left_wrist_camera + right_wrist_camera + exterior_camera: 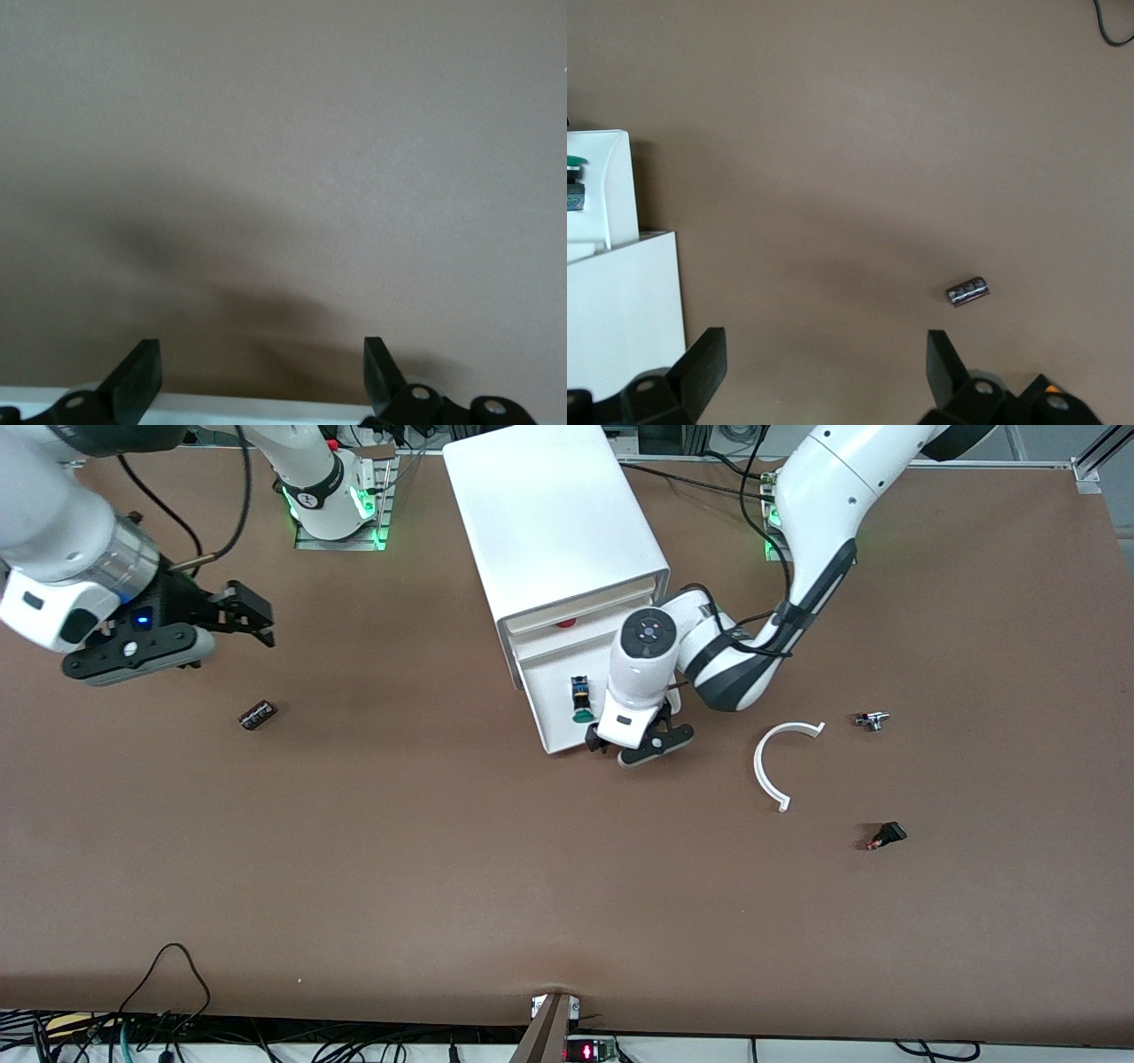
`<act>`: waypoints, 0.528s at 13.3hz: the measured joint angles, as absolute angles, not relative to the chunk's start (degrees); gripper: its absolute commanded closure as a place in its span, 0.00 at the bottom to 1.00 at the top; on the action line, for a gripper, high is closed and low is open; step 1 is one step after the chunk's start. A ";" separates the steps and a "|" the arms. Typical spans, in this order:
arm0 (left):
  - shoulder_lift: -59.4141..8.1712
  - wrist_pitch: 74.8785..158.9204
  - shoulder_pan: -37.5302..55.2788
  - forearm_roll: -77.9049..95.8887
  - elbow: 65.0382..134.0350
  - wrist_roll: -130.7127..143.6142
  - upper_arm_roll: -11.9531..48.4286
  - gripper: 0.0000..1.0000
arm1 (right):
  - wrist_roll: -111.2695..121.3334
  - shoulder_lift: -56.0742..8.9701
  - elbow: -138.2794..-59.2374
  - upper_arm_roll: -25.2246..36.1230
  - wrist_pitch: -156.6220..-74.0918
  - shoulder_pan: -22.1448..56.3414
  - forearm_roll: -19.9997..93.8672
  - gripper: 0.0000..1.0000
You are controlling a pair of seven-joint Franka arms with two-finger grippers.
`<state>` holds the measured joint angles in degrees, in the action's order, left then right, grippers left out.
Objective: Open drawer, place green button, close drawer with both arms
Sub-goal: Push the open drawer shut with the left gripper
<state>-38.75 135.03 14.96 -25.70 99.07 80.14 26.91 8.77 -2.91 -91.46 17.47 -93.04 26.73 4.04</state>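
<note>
The drawer (567, 704) stood pulled out of the cabinet (554, 522) near the table's (443, 850) middle, and the button (581, 699) already lay inside it, so apparently only closing remained. Its long axis ran along the drawer's travel, green cap toward the front camera. The left claw (640, 746) hung spread and empty at the drawer's front edge. The right claw (244, 613) moved, spread and empty, over the table's right-arm end.

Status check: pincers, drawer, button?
Left pincer open at the drawer front edge. Right pincer open, moving over table. Button lies in the open drawer. Nothing blocking.
</note>
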 measured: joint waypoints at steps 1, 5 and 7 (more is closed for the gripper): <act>-38.79 135.02 15.10 -25.94 99.07 80.40 26.84 0.00 | 11.26 -2.62 -91.49 13.23 -93.04 20.89 4.04 0.00; -39.54 134.01 15.17 -25.95 99.22 80.37 27.59 0.00 | 14.38 2.31 -98.43 3.03 -96.36 8.24 3.53 0.00; -40.38 131.20 15.39 -25.56 99.27 79.95 29.17 0.00 | 14.38 5.19 -103.27 2.03 -99.48 8.15 2.87 0.00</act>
